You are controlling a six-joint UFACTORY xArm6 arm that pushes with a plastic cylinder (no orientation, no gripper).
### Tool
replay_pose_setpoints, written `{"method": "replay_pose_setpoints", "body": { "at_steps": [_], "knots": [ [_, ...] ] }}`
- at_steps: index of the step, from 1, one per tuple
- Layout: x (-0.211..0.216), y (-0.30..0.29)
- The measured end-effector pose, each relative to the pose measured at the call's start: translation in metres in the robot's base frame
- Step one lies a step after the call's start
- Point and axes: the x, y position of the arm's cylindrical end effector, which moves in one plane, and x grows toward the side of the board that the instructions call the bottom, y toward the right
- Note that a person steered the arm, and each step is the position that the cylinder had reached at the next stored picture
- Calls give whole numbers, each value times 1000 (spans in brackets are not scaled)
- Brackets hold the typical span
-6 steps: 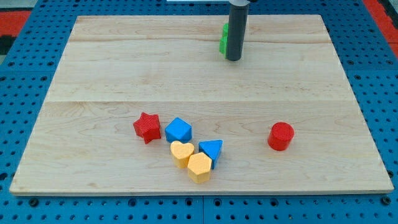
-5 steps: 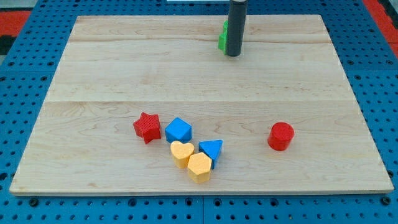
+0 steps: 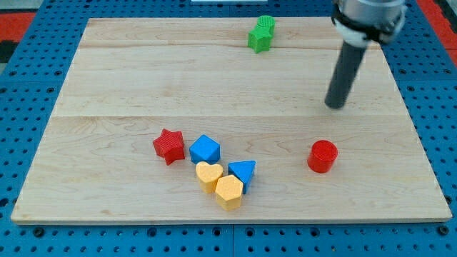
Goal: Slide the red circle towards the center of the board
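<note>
The red circle (image 3: 322,155) lies on the wooden board (image 3: 228,86) at the view's lower right. My tip (image 3: 335,106) stands above it toward the view's top and slightly to the right, a clear gap away, not touching it. The dark rod rises from the tip to the view's top right.
A green block (image 3: 261,33) sits near the board's top edge, middle right. A red star (image 3: 169,145), a blue cube (image 3: 205,150), a yellow heart (image 3: 208,175), a blue triangle (image 3: 243,172) and a yellow hexagon (image 3: 229,191) cluster at lower centre left.
My tip has left the green block at the top and moved to the view's right and down, toward the red circle. The green block now shows in full. Only the green blocks have moved, a little toward the view's top.
</note>
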Motion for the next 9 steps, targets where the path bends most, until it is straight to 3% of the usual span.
{"method": "replay_pose_setpoints", "body": {
  "at_steps": [2,6,7,9],
  "knots": [
    [118,-7],
    [5,-62],
    [12,-102],
    [-4,-130]
  ]
}}
